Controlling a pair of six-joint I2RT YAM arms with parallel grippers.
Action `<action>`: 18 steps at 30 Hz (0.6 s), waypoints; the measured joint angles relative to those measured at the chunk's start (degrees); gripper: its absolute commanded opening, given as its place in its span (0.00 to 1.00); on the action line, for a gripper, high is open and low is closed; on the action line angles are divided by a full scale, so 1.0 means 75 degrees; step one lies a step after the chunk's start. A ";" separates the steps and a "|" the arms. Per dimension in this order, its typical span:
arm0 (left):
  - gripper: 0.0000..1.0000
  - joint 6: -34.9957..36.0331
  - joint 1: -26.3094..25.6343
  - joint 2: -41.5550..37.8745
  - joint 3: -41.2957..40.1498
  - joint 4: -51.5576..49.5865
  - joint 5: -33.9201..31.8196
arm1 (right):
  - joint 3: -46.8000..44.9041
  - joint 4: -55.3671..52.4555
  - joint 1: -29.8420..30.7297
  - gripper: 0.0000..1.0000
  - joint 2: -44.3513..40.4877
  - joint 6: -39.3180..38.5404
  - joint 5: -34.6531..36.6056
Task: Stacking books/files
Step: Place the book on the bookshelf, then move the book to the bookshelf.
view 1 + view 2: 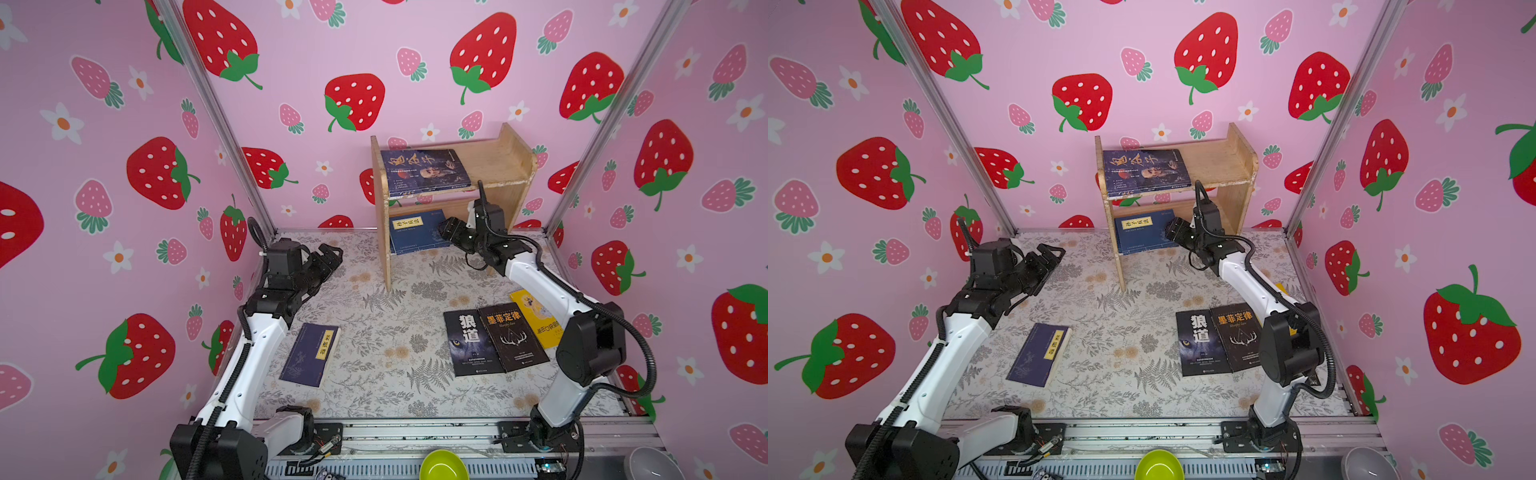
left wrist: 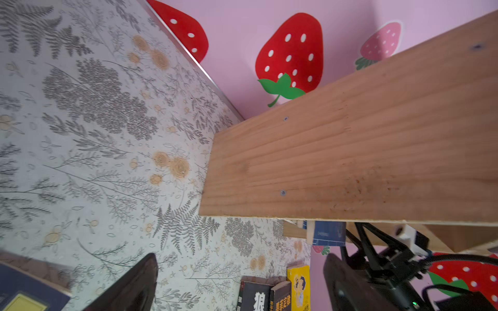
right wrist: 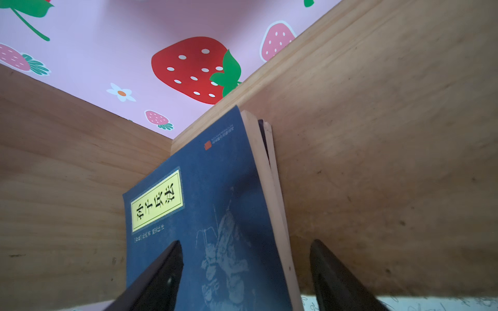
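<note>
The wooden shelf (image 1: 505, 164) is serving as the stacking place: the blue portrait book (image 1: 424, 172) is lying on top, and the navy book (image 3: 215, 188), labelled 孙子兵法, is resting on another below. Black 狼道 (image 1: 469, 340) and 墨菲定律 (image 1: 513, 338) are waiting on the cloth (image 1: 374, 332). The right gripper (image 3: 245, 242) is straddling the navy book, jaws wide, unclamped; the left gripper (image 1: 330, 266) is hanging wide, empty

In front of the wooden shelf (image 1: 505, 164), the yellow book (image 1: 536, 318) lies half covered by the right arm (image 1: 540, 278) — its title is cut short. In the shelf's lower bay, a second book (image 3: 272, 150) behind the navy book (image 3: 215, 194) shows only its page edge. The green bowl (image 1: 444, 466) is clipped at the bottom edge.
</note>
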 measured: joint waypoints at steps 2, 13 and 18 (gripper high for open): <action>0.97 0.0157 0.0259 0.0105 -0.0020 -0.0353 0.0000 | 0.0283 -0.0114 0.0009 0.77 0.0035 -0.0157 0.0023; 0.96 0.0376 0.0781 0.0242 -0.0449 -0.0717 0.0085 | 0.0624 -0.0233 0.0224 0.75 0.0326 -0.0431 0.0111; 0.95 0.0367 0.0781 0.0466 -0.0449 -0.0615 0.0230 | 0.0650 -0.0393 0.0265 0.74 0.0315 -0.0615 0.0411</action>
